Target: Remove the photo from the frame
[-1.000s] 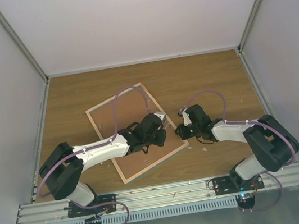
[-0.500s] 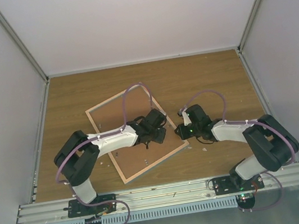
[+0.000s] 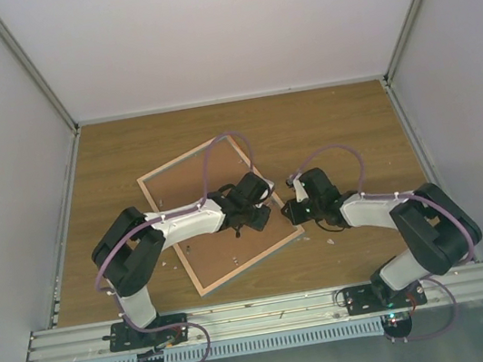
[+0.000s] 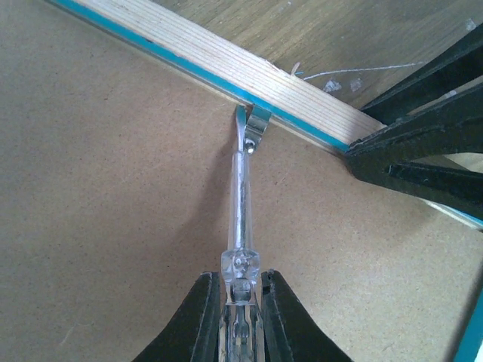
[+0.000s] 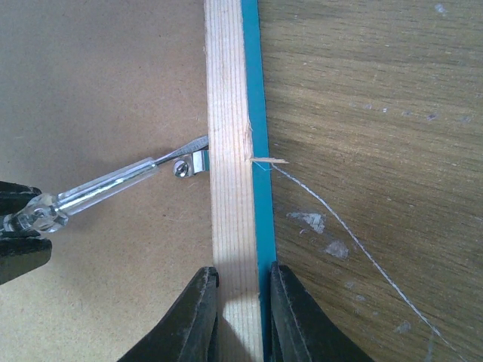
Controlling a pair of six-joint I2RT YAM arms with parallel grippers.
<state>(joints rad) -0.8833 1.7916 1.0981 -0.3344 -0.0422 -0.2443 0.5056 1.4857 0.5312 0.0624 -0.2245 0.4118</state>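
Note:
The frame (image 3: 185, 199) lies face down on the table, showing its brown fibreboard back and pale wood edging (image 4: 226, 64) with a turquoise lip. The photo is hidden under the back panel. My left gripper (image 4: 240, 283) is shut on a clear-handled tool (image 4: 241, 196). The tool's tip rests at a small metal clip (image 4: 256, 124) on the frame's right edge. My right gripper (image 5: 243, 275) is shut on that same wood edge (image 5: 230, 113), just below the clip (image 5: 192, 164). In the top view both grippers, left (image 3: 258, 198) and right (image 3: 294, 208), meet at the frame's right side.
The wooden table (image 3: 333, 120) has white scratches and specks (image 5: 309, 221) right of the frame. Pale enclosure walls stand on three sides. A metal rail (image 3: 262, 311) runs along the near edge by the arm bases.
My left arm has folded, its elbow drawing in and up, and its gripper has shifted slightly towards the frame's right edge. The right arm and the frame have stayed put.

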